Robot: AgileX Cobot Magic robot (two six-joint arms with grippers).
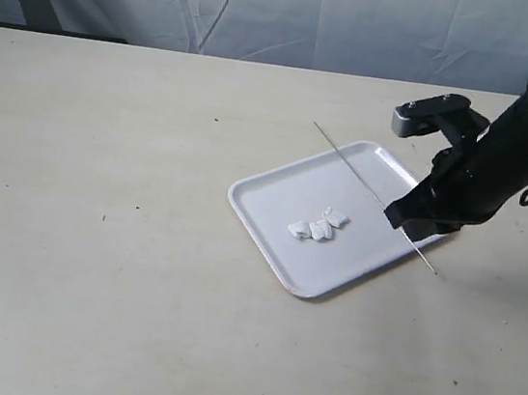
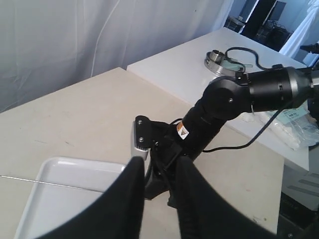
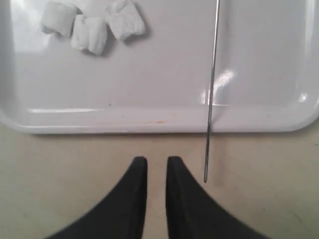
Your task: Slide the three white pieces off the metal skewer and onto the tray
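The three white pieces lie close together on the tray, off the metal skewer. In the right wrist view the pieces sit well inside the tray's rim. The bare skewer lies across the tray, one end past the rim on the table. My right gripper hangs just outside that rim, open by a narrow gap, with nothing between its fingers and the skewer's end beside one finger. My left gripper is raised far from the tray, open and empty.
The beige table spreads wide to the left of the tray. In the left wrist view the right arm stands over the tray's corner. Behind it a white side table carries a round metal part and cables.
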